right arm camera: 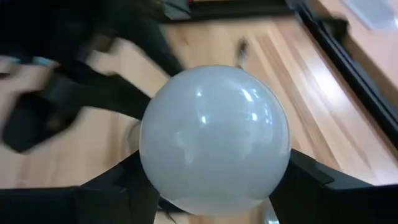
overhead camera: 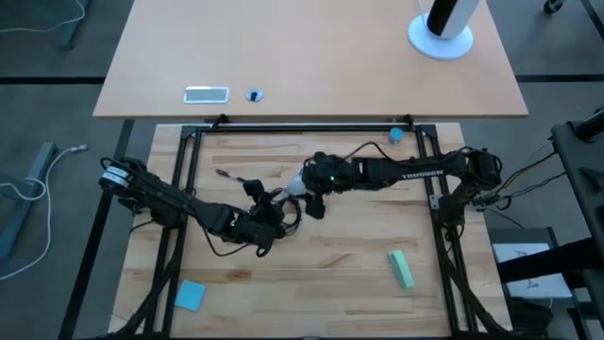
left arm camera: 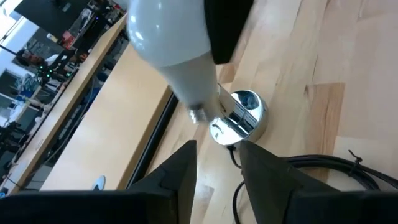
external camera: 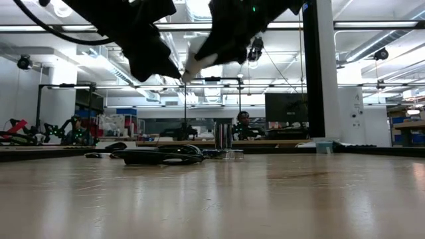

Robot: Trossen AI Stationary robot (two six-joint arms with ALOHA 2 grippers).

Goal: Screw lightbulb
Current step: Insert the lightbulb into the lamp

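My right gripper is shut on the frosted-white lightbulb, which hangs in the air above the middle of the table. The bulb's grey screw base points down, well above the round silver socket. The socket rests on the wooden table with its black cord trailing from it; in the low view the socket stands on the tabletop. My left gripper hovers open well above the socket, with nothing between its fingers. My right gripper pinches the lightbulb's round globe between its two fingers, one on each side. The fingers slant down from the table's right side. The bulb is lifted clear and tilted, with its screw base lowest.
A green block and a blue square lie near the front of the table. A small blue cap sits at the far edge. Black frame rails border the work area.
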